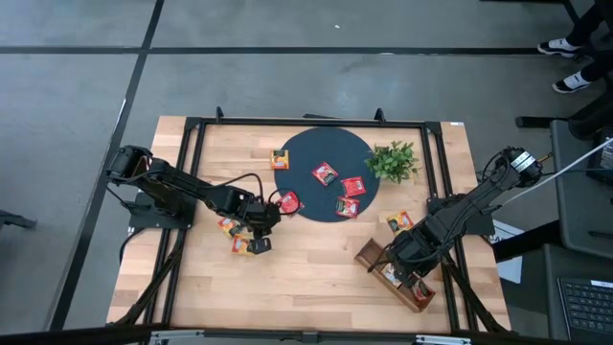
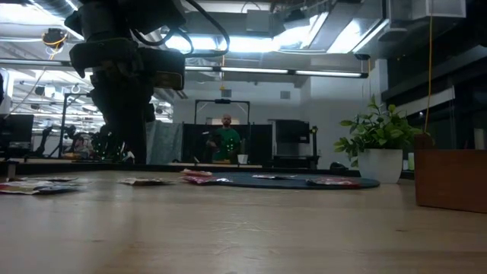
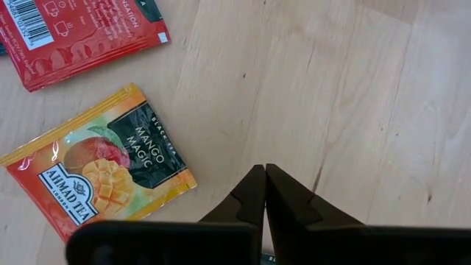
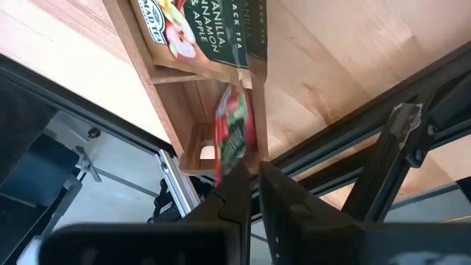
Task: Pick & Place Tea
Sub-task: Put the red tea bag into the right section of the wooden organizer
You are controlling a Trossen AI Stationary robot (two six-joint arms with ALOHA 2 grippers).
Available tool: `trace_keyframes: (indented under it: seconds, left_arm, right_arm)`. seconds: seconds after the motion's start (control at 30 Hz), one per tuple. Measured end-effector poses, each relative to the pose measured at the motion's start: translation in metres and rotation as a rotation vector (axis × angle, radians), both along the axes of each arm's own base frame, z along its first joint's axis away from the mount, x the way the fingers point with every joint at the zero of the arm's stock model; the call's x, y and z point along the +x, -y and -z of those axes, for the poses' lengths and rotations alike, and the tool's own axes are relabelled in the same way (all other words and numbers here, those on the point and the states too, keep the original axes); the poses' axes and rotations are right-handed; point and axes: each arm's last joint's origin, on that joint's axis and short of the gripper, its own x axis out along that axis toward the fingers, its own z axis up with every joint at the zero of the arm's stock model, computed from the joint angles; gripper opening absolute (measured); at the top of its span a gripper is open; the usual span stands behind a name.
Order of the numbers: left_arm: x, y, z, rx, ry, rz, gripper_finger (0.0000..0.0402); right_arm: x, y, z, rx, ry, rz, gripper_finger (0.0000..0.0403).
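Right end effector [image 4: 250, 177] over the wooden tray [image 1: 395, 275], fingers slightly parted, red tea packet [image 4: 232, 136] at its tips, above a tray compartment. Left end effector [image 3: 265, 184] clenched empty over the surface [image 3: 353, 88], mango packet [image 3: 103, 173] just beside.

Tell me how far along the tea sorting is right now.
Early. The wooden tray already holds a packet or two, and the right end effector is over it with a red packet at its tips. Left: about four packets on the dark mat and several on the table, including the mango one by the shut left end effector.
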Motion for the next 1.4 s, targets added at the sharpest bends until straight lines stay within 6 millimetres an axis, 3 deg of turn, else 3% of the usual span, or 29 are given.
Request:
trace_keyframes:
  seconds: [0.37, 0.7, 0.93, 1.17, 1.3, 1.4]
  left_arm:
    - [0.000, 0.000, 0.000, 0.000, 0.000, 0.000, 0.0004]
    - [0.000, 0.000, 0.000, 0.000, 0.000, 0.000, 0.0006]
    - [0.000, 0.000, 0.000, 0.000, 0.001, 0.000, 0.0007]
    - [0.004, 0.001, -0.002, -0.008, 0.043, 0.000, 0.0004]
    - [0.004, 0.000, -0.002, 0.008, 0.053, 0.010, 0.0003]
    - [0.004, -0.002, -0.002, 0.074, 0.057, 0.007, 0.0003]
  right_arm:
    - [0.002, -0.002, -0.001, 0.025, 0.012, 0.006, 0.0052]
    - [0.012, -0.028, -0.009, 0.250, 0.072, 0.090, 0.0050]
    - [-0.002, -0.042, -0.008, 0.190, 0.045, 0.122, 0.0007]
    - [-0.006, -0.050, -0.003, 0.107, 0.093, 0.155, 0.0013]
    - [0.000, -0.052, 0.003, 0.054, 0.155, 0.194, 0.0005]
    - [0.018, -0.045, 0.001, 0.047, 0.288, 0.271, 0.0016]
